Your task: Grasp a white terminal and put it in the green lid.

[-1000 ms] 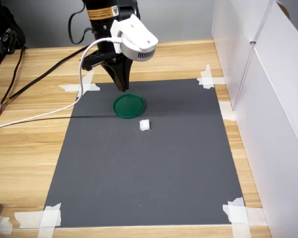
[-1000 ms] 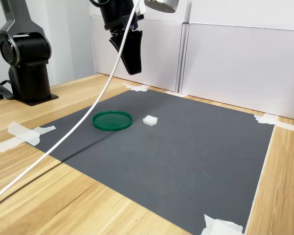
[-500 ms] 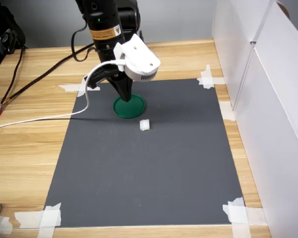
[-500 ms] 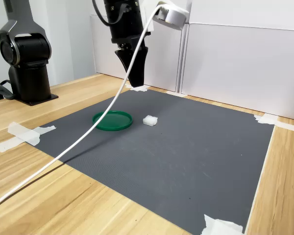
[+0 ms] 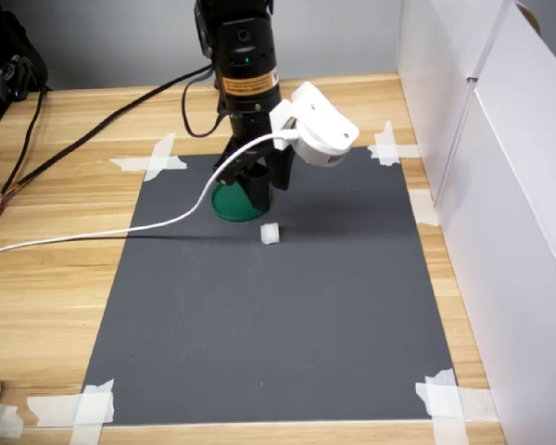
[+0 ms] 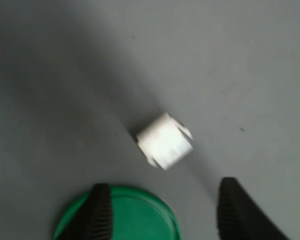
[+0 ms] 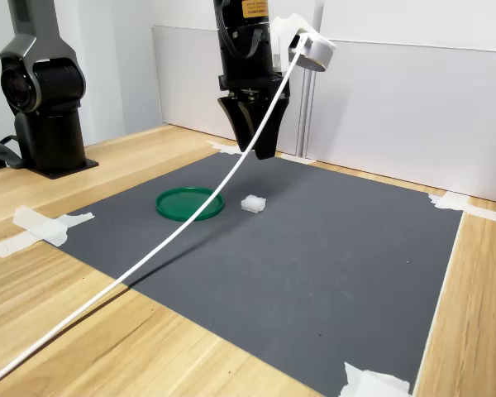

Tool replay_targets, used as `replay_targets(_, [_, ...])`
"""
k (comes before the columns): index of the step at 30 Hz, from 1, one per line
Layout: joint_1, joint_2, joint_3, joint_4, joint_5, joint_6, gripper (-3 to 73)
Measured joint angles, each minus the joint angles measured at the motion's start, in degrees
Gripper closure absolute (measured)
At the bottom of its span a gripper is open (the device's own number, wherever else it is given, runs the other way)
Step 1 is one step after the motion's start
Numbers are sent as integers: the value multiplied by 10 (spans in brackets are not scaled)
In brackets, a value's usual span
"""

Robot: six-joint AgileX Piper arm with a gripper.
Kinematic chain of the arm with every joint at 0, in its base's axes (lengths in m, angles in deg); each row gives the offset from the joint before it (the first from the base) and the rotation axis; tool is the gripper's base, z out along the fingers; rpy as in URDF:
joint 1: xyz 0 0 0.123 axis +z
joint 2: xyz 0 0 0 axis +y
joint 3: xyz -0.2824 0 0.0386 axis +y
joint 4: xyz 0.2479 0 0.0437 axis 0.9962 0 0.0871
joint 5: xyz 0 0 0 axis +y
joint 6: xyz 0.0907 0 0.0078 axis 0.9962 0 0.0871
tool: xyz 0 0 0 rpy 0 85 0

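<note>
Step in hand: the approach to the pick is judged to be under way; nothing is grasped yet.
End effector: the end effector [image 7: 256,151] is held above the mat, its two dark fingers [image 6: 101,210] parted wide enough to span the piece, with nothing between them.
White terminal: the white terminal [image 6: 164,140] is seen in the wrist view lying flat on the mat, just ahead of the open fingertips and apart from both.
Green lid: the green lid [image 5: 230,204] is found below and beside the end effector, near the terminal but not touching it; it appears empty.
Next move: a short shift over the terminal and a straight descent are called for, so that the fingers straddle it before closing.
Surface: a dark grey mat [image 5: 278,324] is taped at its corners to a wooden table [image 5: 56,278].
Room: white panels [image 7: 397,116] are set along the side, and a white cable [image 7: 149,256] is trailed from the arm across the mat.
</note>
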Motion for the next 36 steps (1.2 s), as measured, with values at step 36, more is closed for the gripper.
replay_targets(36, [4, 95, -2, -71, -29, 27, 99])
